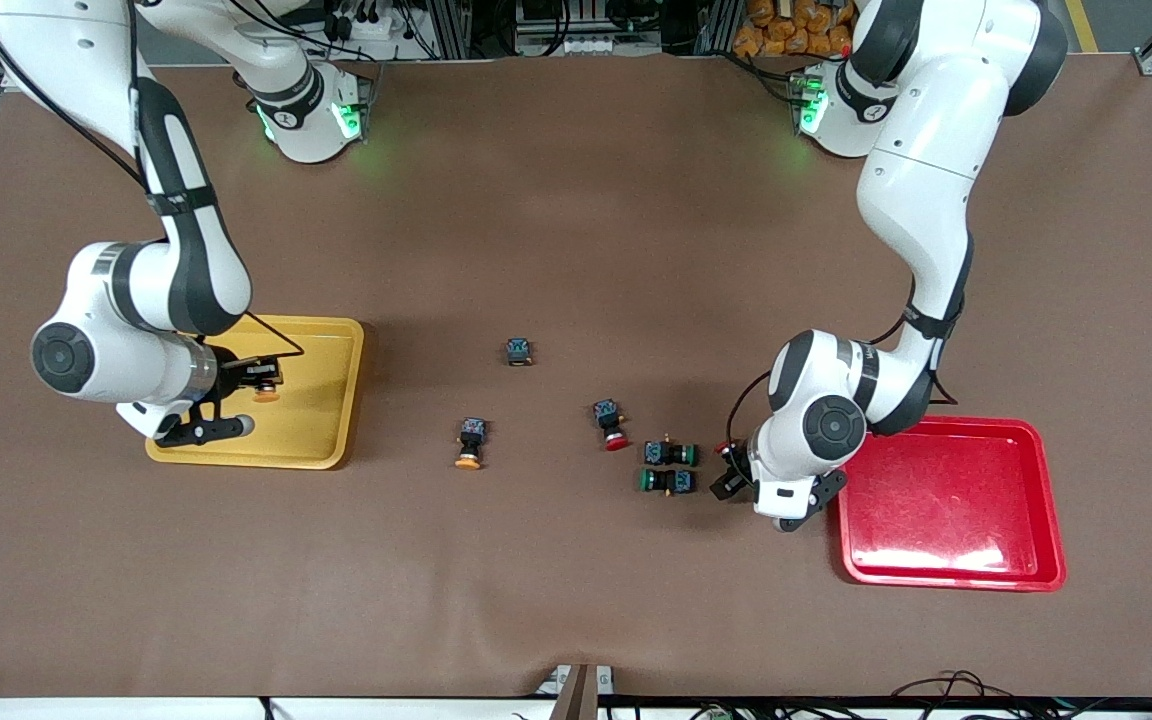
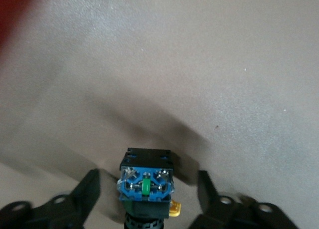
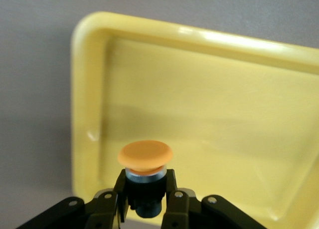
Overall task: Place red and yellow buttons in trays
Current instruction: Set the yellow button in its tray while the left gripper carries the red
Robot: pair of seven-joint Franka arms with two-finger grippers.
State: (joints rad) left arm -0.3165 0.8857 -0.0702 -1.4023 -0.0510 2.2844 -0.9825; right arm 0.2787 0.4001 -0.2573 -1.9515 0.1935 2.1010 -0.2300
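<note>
Your right gripper (image 1: 258,392) hung over the yellow tray (image 1: 321,440), fingers clamped on an orange-yellow button (image 3: 145,156); the drop came next. On the surface (image 1: 576,600) lay another orange-yellow button (image 1: 470,444) and a red button (image 1: 611,424). Your left gripper (image 2: 149,199), beside the red tray (image 1: 1041,500), straddled a switch (image 2: 146,181), fingers not yet touching; closing was next.
</note>
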